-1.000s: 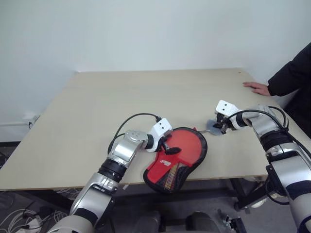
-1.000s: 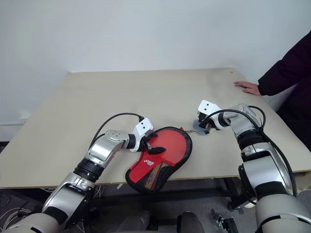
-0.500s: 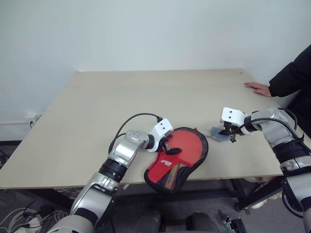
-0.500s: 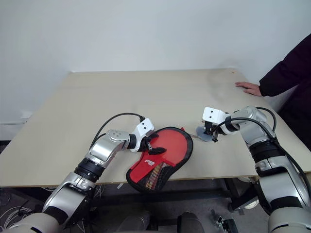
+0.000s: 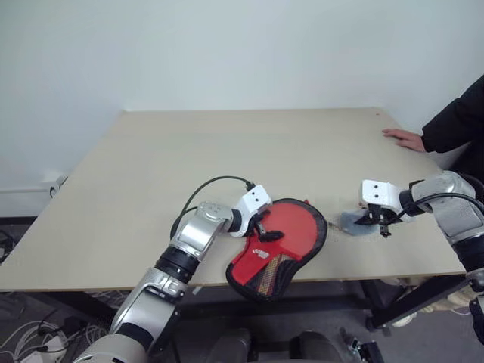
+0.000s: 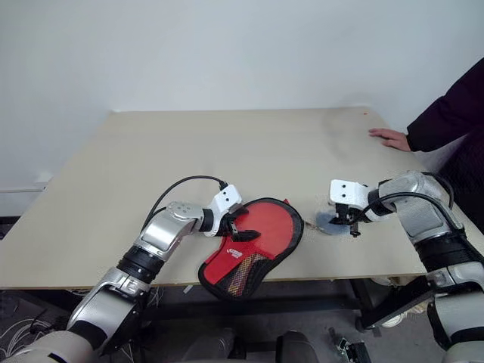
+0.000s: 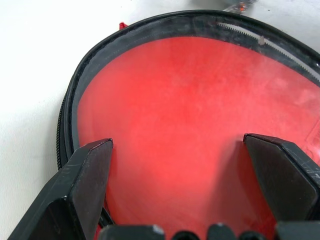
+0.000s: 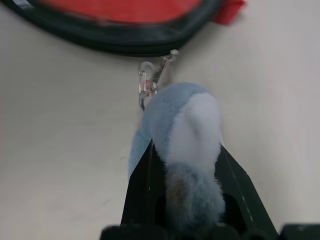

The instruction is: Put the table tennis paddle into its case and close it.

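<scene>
Right gripper (image 6: 344,223), nearer table edge now

Lab — bare table (image 5: 227,144), floor cables (image 5: 34,344)

Case (image 5: 278,246) – black cloth edging, hazy clear film over red, mesh at lower end; fluffy grey-white pompom (image 8: 187,135) on small clear plastic clip (image 8: 145,85); table (image 5: 227,151) – matt pale wood-look.

The case (image 5: 278,246) lies flat near the front edge of the table. It is shaped like a paddle, red with a black rim. Its round end points to about 1 o'clock. Its narrow netted end points to 7 o'clock, over the edge.
</scene>
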Available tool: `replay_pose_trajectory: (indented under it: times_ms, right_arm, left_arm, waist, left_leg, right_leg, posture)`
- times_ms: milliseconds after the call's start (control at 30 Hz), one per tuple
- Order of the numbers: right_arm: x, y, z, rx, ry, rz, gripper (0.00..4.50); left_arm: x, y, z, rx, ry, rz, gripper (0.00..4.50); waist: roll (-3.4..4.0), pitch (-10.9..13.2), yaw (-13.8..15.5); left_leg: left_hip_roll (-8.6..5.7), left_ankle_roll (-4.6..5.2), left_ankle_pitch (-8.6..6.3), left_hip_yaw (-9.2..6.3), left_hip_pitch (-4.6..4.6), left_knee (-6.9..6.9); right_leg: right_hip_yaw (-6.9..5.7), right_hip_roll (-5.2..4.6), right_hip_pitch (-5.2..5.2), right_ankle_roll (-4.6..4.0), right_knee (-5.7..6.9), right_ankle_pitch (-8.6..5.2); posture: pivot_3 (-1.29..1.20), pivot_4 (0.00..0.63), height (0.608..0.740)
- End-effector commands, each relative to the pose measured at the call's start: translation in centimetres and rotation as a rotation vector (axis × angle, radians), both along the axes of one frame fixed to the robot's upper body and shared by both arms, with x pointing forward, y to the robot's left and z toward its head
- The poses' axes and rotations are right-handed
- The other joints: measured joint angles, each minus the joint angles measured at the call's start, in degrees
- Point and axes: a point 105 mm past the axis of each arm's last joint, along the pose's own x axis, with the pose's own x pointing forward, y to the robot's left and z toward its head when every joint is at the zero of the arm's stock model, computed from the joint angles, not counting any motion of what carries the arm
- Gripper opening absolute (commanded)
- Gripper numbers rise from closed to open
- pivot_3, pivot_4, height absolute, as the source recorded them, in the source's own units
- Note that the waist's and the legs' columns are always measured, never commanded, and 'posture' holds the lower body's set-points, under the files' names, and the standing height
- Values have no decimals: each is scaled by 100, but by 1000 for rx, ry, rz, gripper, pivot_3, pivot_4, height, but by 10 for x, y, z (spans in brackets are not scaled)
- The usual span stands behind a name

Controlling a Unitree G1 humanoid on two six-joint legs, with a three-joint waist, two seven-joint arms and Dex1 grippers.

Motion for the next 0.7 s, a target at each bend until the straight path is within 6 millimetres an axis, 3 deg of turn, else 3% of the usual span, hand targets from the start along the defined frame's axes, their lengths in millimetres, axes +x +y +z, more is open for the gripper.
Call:
replay_pose_trajectory:
  times_ms: [33, 233, 700]
  right_arm:
    - [-14, 6, 19, 32, 4, 70, 432]
    - [-45, 21, 22, 84, 83, 171, 432]
    - [-93, 56, 16, 146, 173, 297, 432]
  left_arm:
    - [2, 4, -4, 41, 2, 8, 4500]
    - [3, 3, -5, 41, 1, 4, 4500]
    - [7, 0, -3, 40, -5, -1, 4500]
  waist:
    - [0, 0, 2]
    - [-3, 2, 35]
    - [-15, 5, 138]
  left_leg:
    - [0, 1, -1, 0, 0, 1]
    - [1, 5, -4, 0, -3, 4]
    - [6, 8, -6, 1, -5, 6]
  right_leg:
    - [0, 0, 1, 0, -1, 0]
    - [1, -3, 2, 3, -3, -2]
    - [-2, -5, 2, -6, -7, -9]
  posture:
    - [0, 0, 721]
    - [0, 0, 721]
    - [0, 0, 721]
